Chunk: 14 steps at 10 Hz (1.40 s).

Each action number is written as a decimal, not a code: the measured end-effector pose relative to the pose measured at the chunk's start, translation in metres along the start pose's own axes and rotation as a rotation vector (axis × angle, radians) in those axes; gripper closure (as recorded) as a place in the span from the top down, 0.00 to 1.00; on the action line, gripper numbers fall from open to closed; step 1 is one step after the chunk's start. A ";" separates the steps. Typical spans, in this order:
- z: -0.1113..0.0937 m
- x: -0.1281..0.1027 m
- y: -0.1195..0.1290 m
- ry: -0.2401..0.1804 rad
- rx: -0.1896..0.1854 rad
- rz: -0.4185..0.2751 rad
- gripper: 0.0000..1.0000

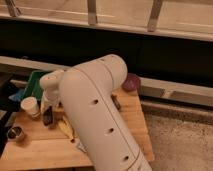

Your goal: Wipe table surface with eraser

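Filling the middle of the frame, the white arm (100, 115) hid much of the table surface (40, 147). At centre left the gripper (48, 112) pointed down with its fingers closed on the eraser (48, 116), a dark block standing on the wood just right of the white cup (30, 106). Bare planks lay open toward the lower left edge, beside a small metal cup (16, 133). A green tray (35, 82) sat along the upper left edge.
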 end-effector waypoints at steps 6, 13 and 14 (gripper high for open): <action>0.000 0.049 0.022 0.084 0.015 -0.068 0.00; -0.007 0.015 -0.015 0.028 0.035 0.024 0.00; -0.007 0.008 -0.006 0.017 0.026 0.007 0.00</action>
